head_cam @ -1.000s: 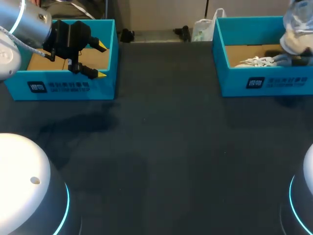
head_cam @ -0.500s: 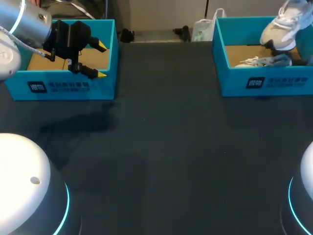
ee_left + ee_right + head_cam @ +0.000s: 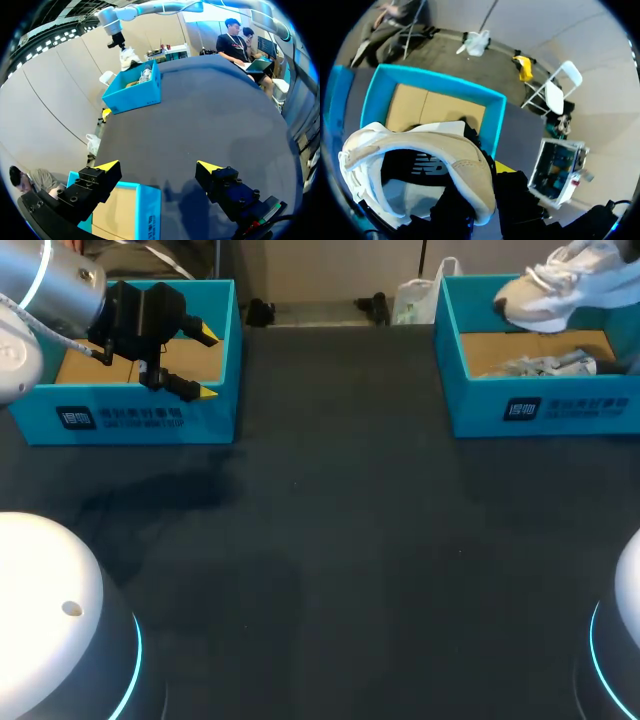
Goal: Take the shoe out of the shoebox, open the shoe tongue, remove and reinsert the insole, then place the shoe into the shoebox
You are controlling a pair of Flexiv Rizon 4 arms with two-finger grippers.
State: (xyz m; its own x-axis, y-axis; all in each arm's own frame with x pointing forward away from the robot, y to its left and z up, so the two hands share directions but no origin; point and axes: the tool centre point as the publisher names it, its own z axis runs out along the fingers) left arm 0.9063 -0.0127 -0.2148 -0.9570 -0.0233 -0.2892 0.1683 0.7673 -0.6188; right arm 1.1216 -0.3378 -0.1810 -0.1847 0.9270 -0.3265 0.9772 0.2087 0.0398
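A white shoe (image 3: pixel 558 285) hangs above the right blue shoebox (image 3: pixel 540 405), toe pointing left. My right gripper (image 3: pixel 487 182) is shut on its heel collar, and the shoe (image 3: pixel 420 150) fills the right wrist view above the open box (image 3: pixel 492 125). A second pale shoe (image 3: pixel 540 366) lies inside that box. My left gripper (image 3: pixel 200 363) stands open over the front right corner of the left blue box (image 3: pixel 130 418), nothing between its fingers. In the left wrist view the left gripper (image 3: pixel 159 167) looks across the table at the far box (image 3: pixel 132 95) and the lifted shoe (image 3: pixel 129 57).
The left box's cardboard floor (image 3: pixel 85 365) shows nothing lying on it. Dark tabletop (image 3: pixel 340 540) stretches between the two boxes and toward the front. The left box's corner (image 3: pixel 142 210) lies just under the left gripper.
The shoe has swung left, its toe now pointing left. The left arm has not moved.
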